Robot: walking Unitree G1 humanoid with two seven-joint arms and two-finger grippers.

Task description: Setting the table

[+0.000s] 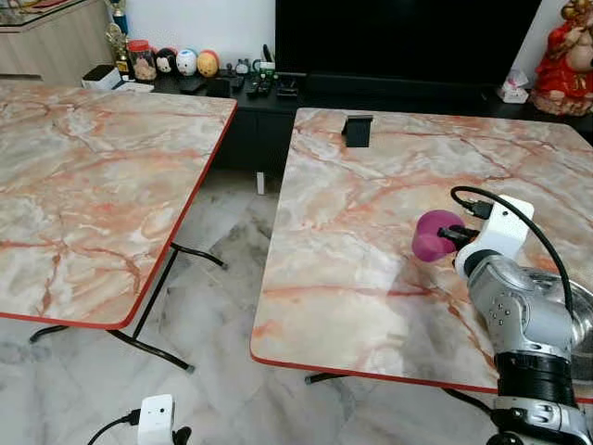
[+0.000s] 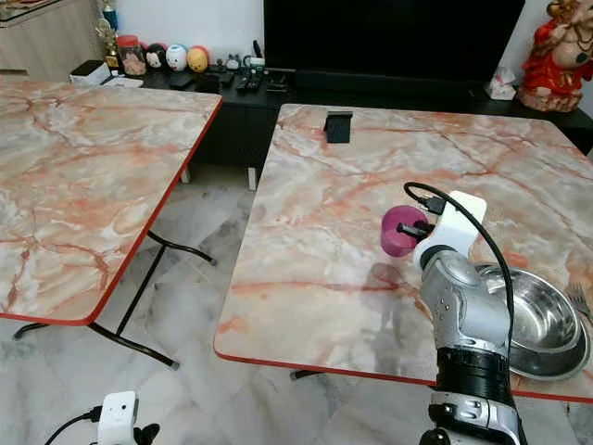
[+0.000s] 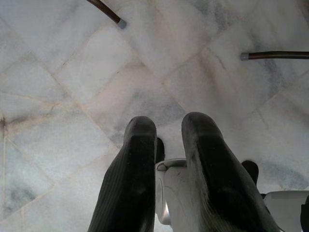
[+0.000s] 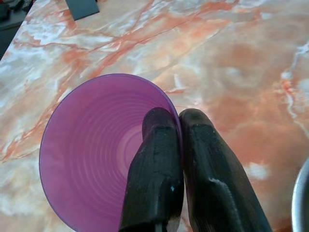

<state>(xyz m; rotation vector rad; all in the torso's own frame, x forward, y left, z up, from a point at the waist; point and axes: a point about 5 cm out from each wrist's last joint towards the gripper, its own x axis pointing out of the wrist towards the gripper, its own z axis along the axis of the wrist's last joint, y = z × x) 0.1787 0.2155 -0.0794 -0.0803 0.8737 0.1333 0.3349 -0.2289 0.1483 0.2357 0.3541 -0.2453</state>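
Two marble-patterned surfaces (image 2: 361,260) over pale tiled floor (image 1: 222,232), right gripper (image 4: 179,121) above the nearer one, jaws pinching the rim of one purple cup (image 4: 96,150), one steel bowl (image 2: 542,324) beside it, left gripper (image 3: 166,130) hanging low, jaws narrowly apart.

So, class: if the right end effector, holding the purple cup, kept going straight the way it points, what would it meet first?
Probably the marble table. The right end effector pinches the purple cup by its rim and points down across the tabletop, though depth is hard to judge.
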